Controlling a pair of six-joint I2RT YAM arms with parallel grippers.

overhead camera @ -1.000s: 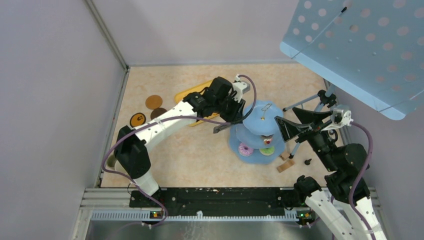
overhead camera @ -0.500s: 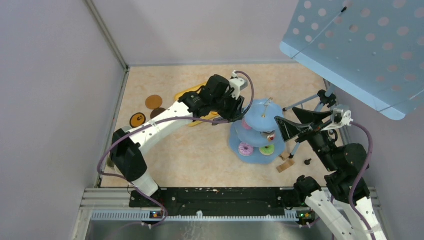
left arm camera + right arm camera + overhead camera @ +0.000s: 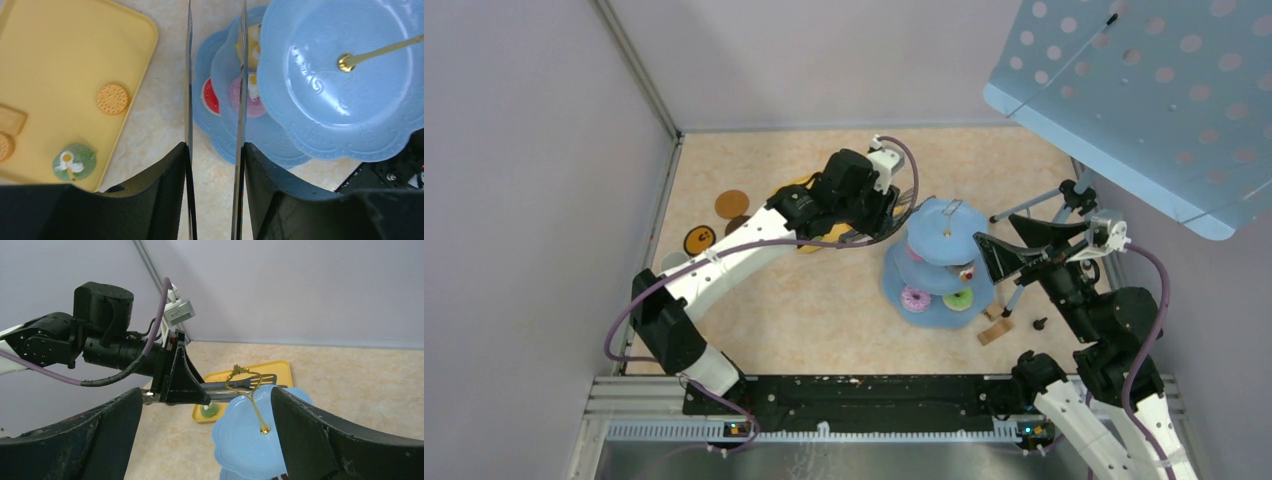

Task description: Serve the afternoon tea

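Your pale-blue three-tier stand (image 3: 944, 232) sits on the desk (image 3: 824, 310), right of centre, between the two arms. A gold handle (image 3: 345, 61) rises from its top tier. The middle tier carries a pink treat (image 3: 245, 95) with something yellow beside it, too cut off in the left wrist view for you to name. On the bottom tier you have a pink donut (image 3: 915, 298), a green donut (image 3: 959, 299) and a red-topped piece (image 3: 210, 96).

Just left of the stand, the yellow tray (image 3: 60, 50) holds a round orange biscuit (image 3: 113, 99), a green treat (image 3: 75, 162) with a white blob, and more biscuits at its edge. Two brown coasters (image 3: 732, 204) lie farther left.

Your left end effector (image 3: 879, 212) is narrow, its fingers clamped on the long metal tongs (image 3: 220, 386), whose blades reach over the stand's left rim. Your right end effector (image 3: 996, 232) stands wide, holding nothing, just right of the stand.

Compared with a second ago, your left arm has drawn back toward the tray, uncovering the top tier. The right arm has not moved.
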